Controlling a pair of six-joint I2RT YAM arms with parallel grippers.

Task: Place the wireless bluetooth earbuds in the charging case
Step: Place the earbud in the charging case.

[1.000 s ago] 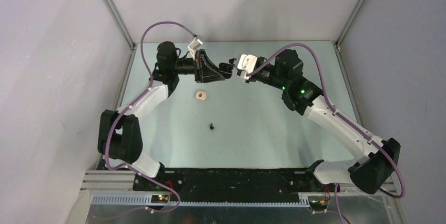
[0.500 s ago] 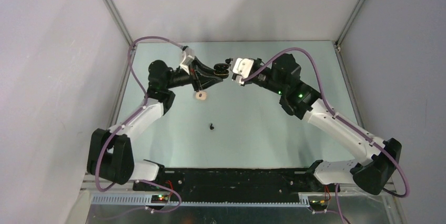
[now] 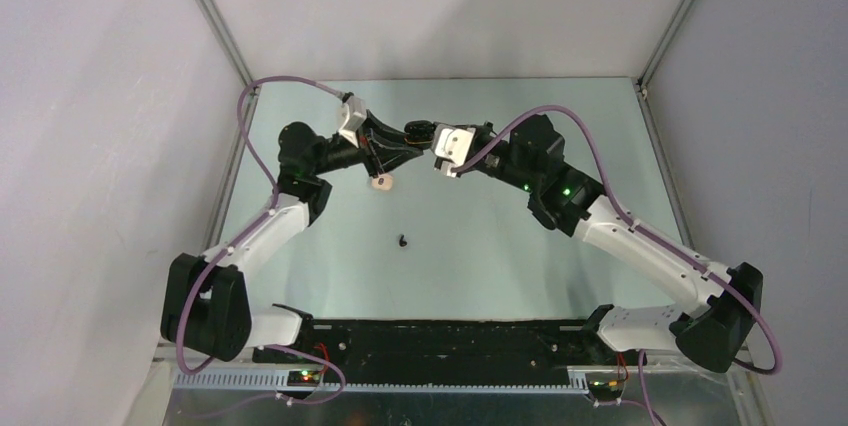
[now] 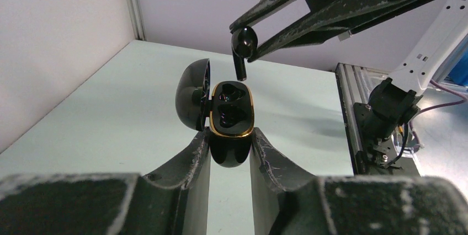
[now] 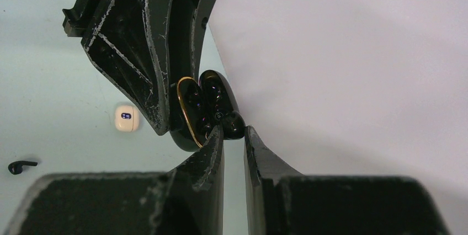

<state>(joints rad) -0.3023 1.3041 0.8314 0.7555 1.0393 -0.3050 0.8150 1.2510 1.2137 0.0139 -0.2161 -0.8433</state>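
The left gripper [image 4: 230,142] has its fingers closed on the lower body of the black, gold-rimmed charging case [image 4: 232,111], lid hinged open to the left. The right gripper [image 5: 234,133] pinches a black earbud [image 4: 243,42] narrowly between its fingertips, stem pointing down just above the far socket of the case. Since a second ago both grippers have barely shifted, though the left arm has swung out to the left, and the meeting point at the far middle of the table [image 3: 500,246] lies about where it was. A second black earbud [image 3: 403,241] and a small cream-white object [image 3: 382,182] lie on the table where they were.
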